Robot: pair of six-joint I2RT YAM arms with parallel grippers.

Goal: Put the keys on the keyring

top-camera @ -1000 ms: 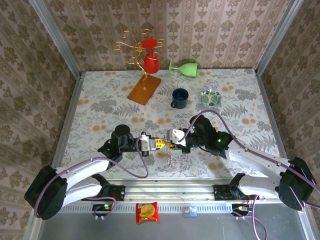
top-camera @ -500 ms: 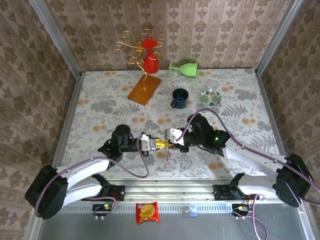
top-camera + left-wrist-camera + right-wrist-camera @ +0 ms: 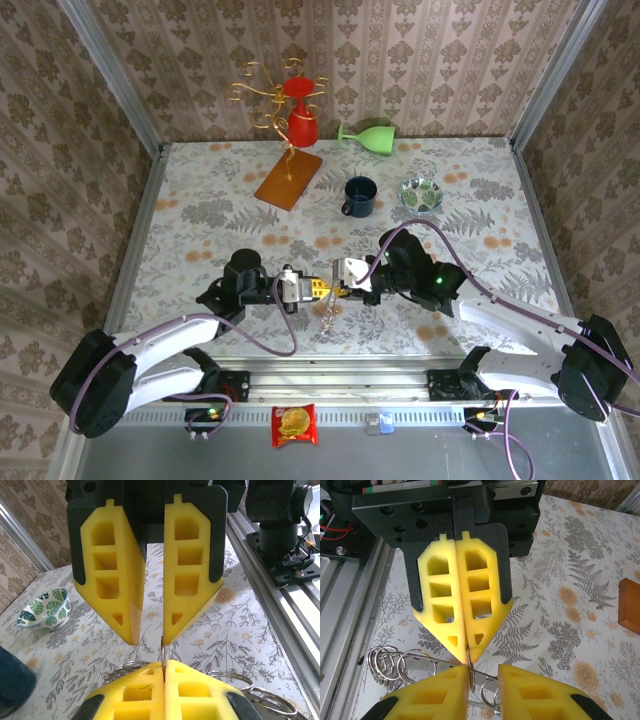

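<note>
At the near middle of the worktop (image 3: 200, 215), the left tool (image 3: 312, 288) is clenched on the thin wire of the keyring (image 3: 163, 655), with the keys (image 3: 327, 318) dangling just below. Tip to tip with it, the right tool (image 3: 337, 291) stands released, jaws apart beside that wire. Threading looks to be in hand; next the right tool must pinch a key and feed it on.

Yellow gripper fingers (image 3: 112, 580); silvery key rings (image 3: 390, 660); fern-and-orange-blossom print tabletop (image 3: 200, 210); green-leaf-patterned bowl (image 3: 421, 193); navy mug (image 3: 359, 196); red cup (image 3: 303, 125); pale green goblet (image 3: 368, 136).

table (image 3: 200, 235): floral top | on it: stand base (image 3: 288, 180), blue mug (image 3: 359, 196), patterned bowl (image 3: 421, 193), tipped green glass (image 3: 368, 136)
</note>
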